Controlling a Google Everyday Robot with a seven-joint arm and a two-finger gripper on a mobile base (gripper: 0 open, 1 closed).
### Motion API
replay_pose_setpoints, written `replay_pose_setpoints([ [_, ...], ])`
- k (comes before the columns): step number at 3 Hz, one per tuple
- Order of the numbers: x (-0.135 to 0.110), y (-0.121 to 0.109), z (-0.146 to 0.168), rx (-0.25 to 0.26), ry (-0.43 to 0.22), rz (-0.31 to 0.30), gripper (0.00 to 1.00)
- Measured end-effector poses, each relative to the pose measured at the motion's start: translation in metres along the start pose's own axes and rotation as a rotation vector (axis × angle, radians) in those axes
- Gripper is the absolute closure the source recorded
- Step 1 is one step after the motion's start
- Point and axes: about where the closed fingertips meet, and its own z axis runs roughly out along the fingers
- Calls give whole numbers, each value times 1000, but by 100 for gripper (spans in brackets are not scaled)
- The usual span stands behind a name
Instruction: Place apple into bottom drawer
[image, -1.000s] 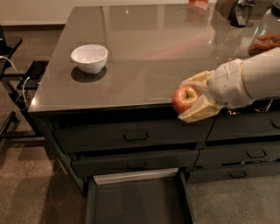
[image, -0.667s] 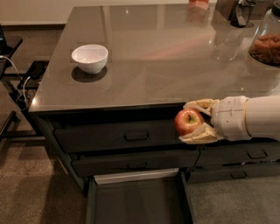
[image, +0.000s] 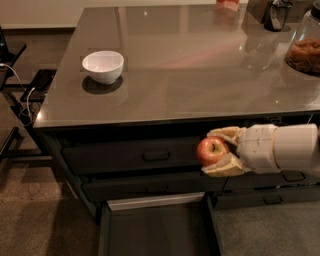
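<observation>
My gripper (image: 216, 151) reaches in from the right on a white arm and is shut on the apple (image: 212, 150), a small red apple with yellowish patches. Pale fingers (image: 226, 166) hold it from above and below. It hangs in front of the upper drawer fronts, below the counter edge. The bottom drawer (image: 155, 232) is pulled open below and to the left of the apple, with a flat dark inside and a pale strip along its back.
A white bowl (image: 103, 66) stands on the grey countertop (image: 200, 65) at the left. A glass jar (image: 305, 50) with brown contents is at the right edge. Closed drawers with bar handles (image: 156, 156) are behind the apple. Cables and a dark frame stand at the far left.
The gripper with the apple has moved down from counter-edge height to in front of the drawer fronts, closer to the open bottom drawer.
</observation>
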Motion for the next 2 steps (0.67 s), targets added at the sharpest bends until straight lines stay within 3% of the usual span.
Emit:
replay_pose_setpoints([
  [2, 88, 91, 58, -50, 17, 154, 100],
])
